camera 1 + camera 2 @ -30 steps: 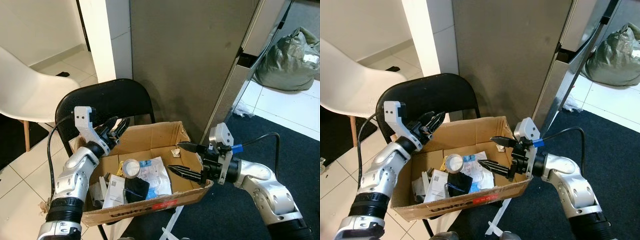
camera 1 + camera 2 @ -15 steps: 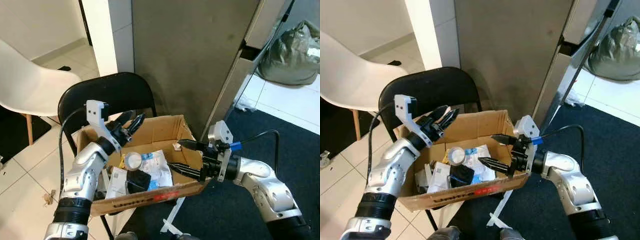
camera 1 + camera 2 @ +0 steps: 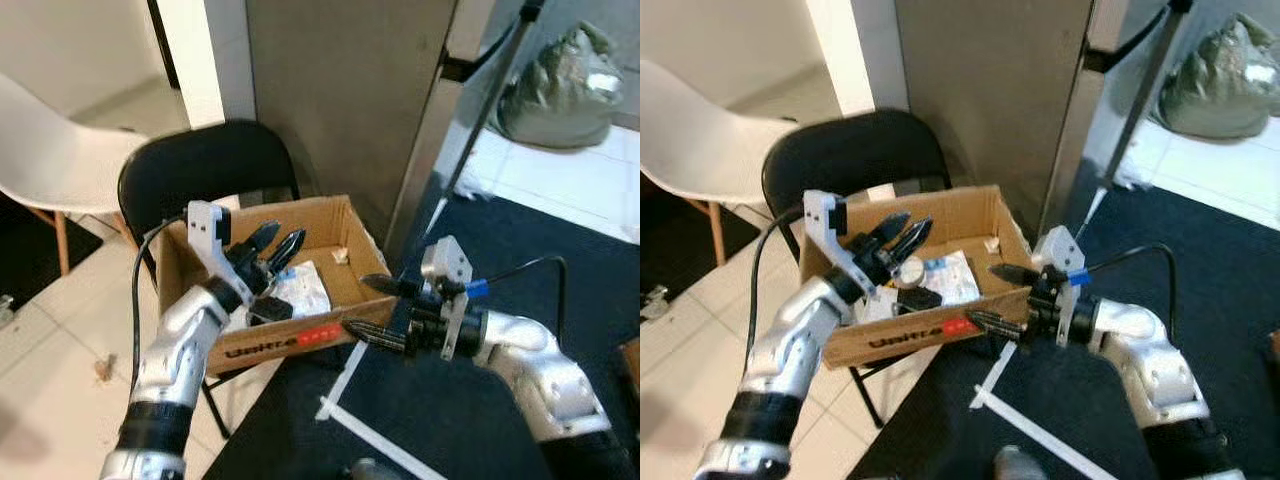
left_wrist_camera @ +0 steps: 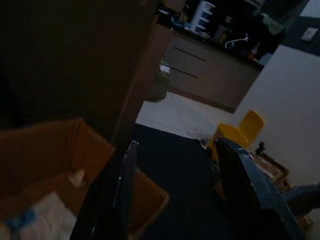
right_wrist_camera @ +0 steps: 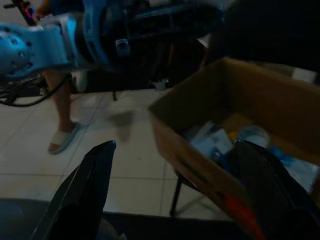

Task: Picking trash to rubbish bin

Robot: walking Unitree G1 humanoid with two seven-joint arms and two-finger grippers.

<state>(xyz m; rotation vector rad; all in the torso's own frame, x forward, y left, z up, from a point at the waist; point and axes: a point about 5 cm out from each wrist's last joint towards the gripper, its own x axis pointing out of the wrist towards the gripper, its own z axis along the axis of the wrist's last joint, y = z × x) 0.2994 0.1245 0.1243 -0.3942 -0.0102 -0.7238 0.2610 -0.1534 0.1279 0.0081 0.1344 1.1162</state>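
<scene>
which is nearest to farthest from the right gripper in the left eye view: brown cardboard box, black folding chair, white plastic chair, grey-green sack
From the right gripper:
1. Brown cardboard box, right beside the fingertips, to the robot's left.
2. Black folding chair, under and behind the box.
3. Grey-green sack, far back on the right, and white plastic chair, far left: too close to call.

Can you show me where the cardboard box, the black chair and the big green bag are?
cardboard box point(image 3: 290, 341): left eye view, front wall by the red label.
black chair point(image 3: 205, 170): left eye view, middle of the backrest.
green bag point(image 3: 1210, 85): right eye view, its bulging side.
</scene>
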